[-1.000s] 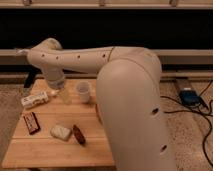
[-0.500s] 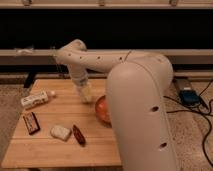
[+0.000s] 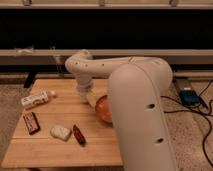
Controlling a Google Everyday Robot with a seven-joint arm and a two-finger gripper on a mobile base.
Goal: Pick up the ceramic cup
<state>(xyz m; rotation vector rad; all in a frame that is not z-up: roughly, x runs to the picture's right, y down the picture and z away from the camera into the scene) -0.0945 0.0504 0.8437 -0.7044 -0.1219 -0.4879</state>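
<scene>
End effector (image 3: 84, 93) low over the counter (image 3: 56, 107), just left of the orange bowl (image 3: 103, 109) — its grip, can't tell — ceramic cup hidden there, lift not yet done.

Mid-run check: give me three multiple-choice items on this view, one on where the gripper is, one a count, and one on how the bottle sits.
1. Where is the gripper?
A) low at the light wooden table, by the left edge of the wide orange-red bowl
B) at the table's front-left corner
C) up by the rails behind

2. How many small items lie in front of the long white labelled bottle?
A) one
B) five
C) three

3. The bottle is:
A) upright
B) lying on its side
C) inside the bowl

Answers:
1 A, the arm's end reaches down beside the bowl.
2 C, there is a dark flat bar, a white packet and a red-brown piece.
3 B, its length runs along the tabletop.
</scene>
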